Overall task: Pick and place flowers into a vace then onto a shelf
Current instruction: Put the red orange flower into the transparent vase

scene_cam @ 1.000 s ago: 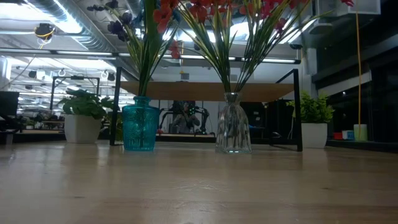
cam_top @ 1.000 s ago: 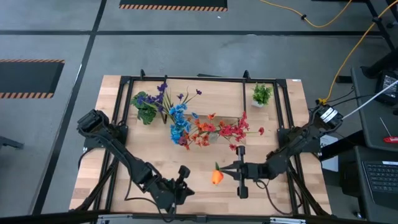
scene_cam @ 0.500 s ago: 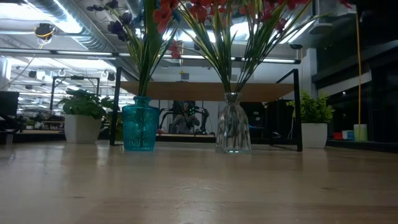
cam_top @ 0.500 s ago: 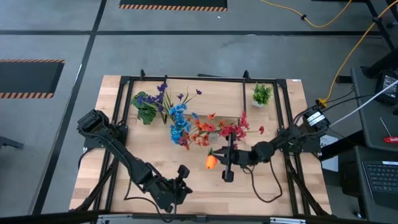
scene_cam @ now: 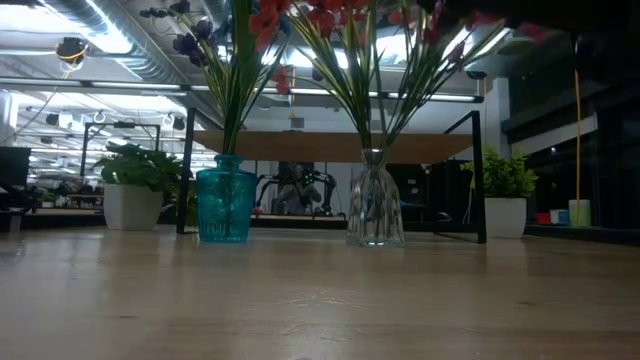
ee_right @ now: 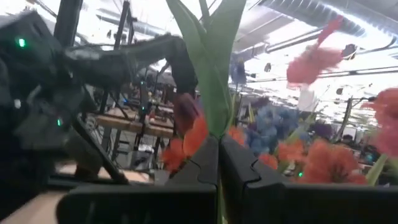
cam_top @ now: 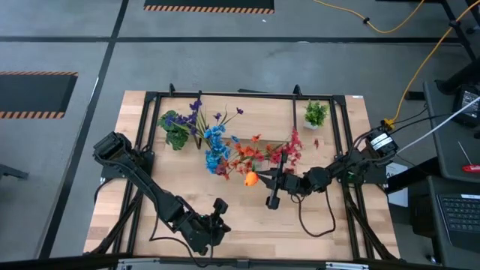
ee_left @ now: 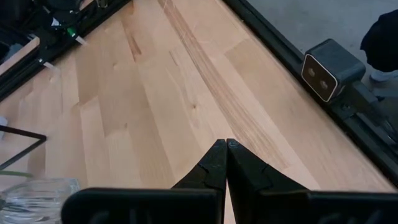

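My right gripper is shut on an orange bud flower, held above the table's middle beside the red and orange flowers. Those stand in a clear vase on the table. Blue and purple flowers stand in a blue vase. The shelf runs behind the vases. My left gripper hangs shut near the table's near edge, holding nothing. My right gripper pinches the orange bud flower's green stem between its two fingers. It comes from the table's right, slanting a little upward. The bud sticks out past the fingertips toward the table's left, lifted clear of the table.
Two small potted plants stand at the back, one left and one right. A black frame edges the table. Bare wood lies along the near side between the arms.
My right gripper has carried the orange bud flower toward the table's far edge and leftward, up to the red flowers in the clear vase. Its fingers have tipped upward and stayed shut on the stem. The left arm has kept still.
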Motion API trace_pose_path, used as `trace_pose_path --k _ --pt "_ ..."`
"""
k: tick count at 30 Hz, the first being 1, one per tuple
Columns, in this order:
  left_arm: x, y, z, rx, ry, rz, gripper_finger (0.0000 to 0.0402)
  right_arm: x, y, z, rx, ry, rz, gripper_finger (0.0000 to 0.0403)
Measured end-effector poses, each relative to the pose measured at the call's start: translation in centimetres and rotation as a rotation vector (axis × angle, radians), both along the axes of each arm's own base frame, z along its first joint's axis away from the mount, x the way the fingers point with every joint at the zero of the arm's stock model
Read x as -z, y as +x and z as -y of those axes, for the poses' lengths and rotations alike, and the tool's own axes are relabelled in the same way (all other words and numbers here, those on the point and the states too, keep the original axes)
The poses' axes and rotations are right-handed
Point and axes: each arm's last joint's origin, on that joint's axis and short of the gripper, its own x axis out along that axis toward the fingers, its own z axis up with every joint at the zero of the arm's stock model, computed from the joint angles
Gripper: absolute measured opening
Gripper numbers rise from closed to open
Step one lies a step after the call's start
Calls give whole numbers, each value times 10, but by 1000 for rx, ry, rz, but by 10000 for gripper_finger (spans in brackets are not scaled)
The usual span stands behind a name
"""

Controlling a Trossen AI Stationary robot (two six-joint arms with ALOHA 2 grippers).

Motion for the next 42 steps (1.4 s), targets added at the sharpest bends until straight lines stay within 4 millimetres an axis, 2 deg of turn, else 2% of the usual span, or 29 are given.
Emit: trace_pose_path --k 21,35,42 --pt "0 0 0 1 2 0 3 -12 2 8 45 -35 33 0" --pt "0 0 0 -2 -1 -1 3 -16 9 36 141 3 46 0" --pt "0 0 0 -4 -4 -1 3 -13 9 40 146 -3 38 0"
